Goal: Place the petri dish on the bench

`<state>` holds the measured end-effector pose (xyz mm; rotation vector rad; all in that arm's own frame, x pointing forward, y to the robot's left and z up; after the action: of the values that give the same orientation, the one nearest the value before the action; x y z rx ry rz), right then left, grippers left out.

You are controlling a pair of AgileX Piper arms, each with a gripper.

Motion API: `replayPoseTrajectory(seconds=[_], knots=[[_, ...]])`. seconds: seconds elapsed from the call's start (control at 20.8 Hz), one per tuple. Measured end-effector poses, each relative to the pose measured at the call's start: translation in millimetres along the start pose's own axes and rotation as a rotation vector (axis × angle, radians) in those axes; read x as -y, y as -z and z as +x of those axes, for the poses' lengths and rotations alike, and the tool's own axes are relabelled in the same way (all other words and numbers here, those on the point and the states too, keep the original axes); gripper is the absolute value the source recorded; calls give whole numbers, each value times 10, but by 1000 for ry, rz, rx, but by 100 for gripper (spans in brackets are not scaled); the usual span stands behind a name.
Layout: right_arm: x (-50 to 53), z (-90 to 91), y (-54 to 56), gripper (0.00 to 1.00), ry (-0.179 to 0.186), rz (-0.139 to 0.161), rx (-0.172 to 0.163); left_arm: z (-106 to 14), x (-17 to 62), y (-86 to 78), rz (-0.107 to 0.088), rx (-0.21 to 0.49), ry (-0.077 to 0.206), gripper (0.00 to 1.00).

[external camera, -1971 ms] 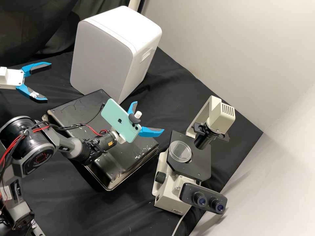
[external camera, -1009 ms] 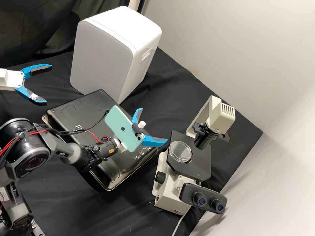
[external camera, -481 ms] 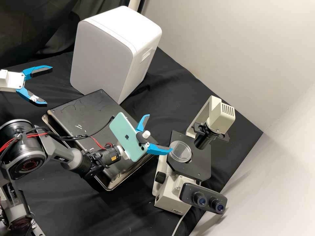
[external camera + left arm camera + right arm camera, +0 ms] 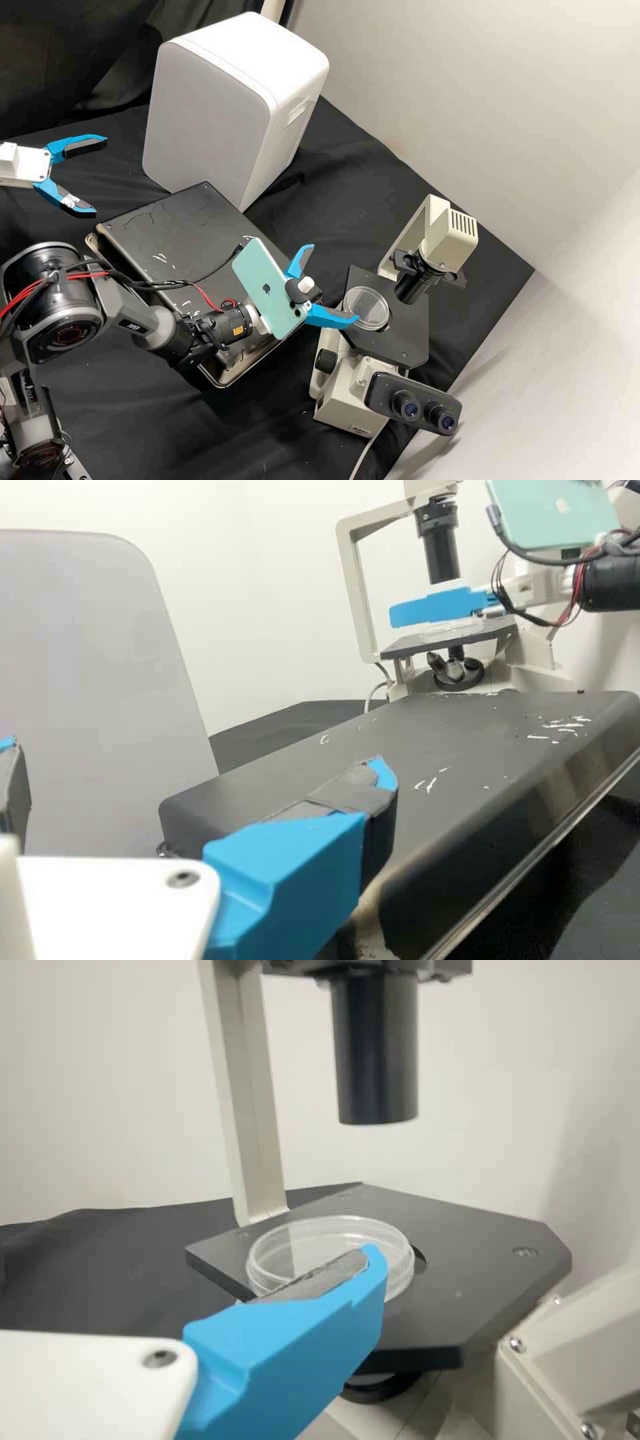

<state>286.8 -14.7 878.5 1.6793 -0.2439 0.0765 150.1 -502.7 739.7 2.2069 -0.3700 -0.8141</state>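
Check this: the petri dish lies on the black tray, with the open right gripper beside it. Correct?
No. The petri dish lies on the microscope stage, not the black tray; the right wrist view shows it. The open right gripper is beside it.

A lab: microscope (image 4: 393, 333) on a black bench (image 4: 333, 177).

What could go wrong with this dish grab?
1. The right gripper is open with one finger by the petri dish rim; a nudge could slide the dish across the stage.
2. The black lens tube hangs close above the dish, so lifting straight up may hit it.
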Motion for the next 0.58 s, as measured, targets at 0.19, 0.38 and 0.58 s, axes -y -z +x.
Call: replayPoseTrajectory(seconds=[0.19, 0.38, 0.58], knots=[[9, 89, -62, 100, 1, -2, 15, 3, 14, -4, 3, 9, 9, 100], [6, 160, -80, 100, -4, -8, 17, 3, 19, 9, 1, 3, 12, 100], [-20, 186, -139, 100, -13, -17, 34, 5, 27, 12, -2, 1, 16, 100]])
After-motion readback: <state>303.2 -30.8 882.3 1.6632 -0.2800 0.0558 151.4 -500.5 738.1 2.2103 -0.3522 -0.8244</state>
